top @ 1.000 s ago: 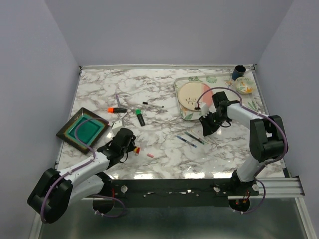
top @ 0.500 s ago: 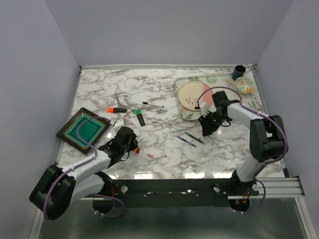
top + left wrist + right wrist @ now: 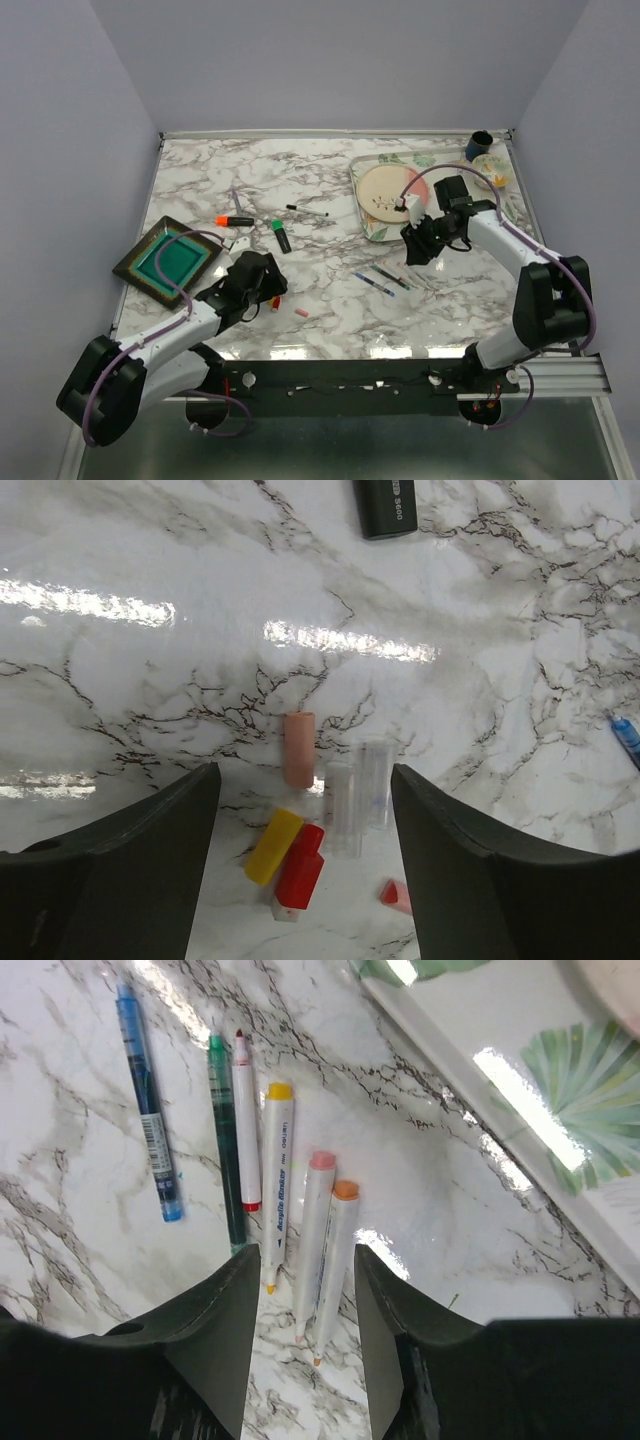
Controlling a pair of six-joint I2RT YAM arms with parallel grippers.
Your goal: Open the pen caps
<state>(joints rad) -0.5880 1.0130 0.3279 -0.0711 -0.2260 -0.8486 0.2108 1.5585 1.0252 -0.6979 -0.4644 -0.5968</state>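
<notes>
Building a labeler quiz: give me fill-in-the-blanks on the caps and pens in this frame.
1. Right against the yellow cap lies a ___ cap.
2. The right wrist view shows ___ pens lying side by side.
3. The leftmost one in that view is ___.
4. The left gripper is ___, holding nothing.
Missing words: red; six; blue; open.

Glossy marble-look table (image 3: pixel 150 680) — smooth plastic pen caps (image 3: pixel 298 748) (two clear).

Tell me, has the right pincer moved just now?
Yes: right pincer drew back slightly from the uncapped slim pens toward the leaf-patterned rectangular tray.
</notes>
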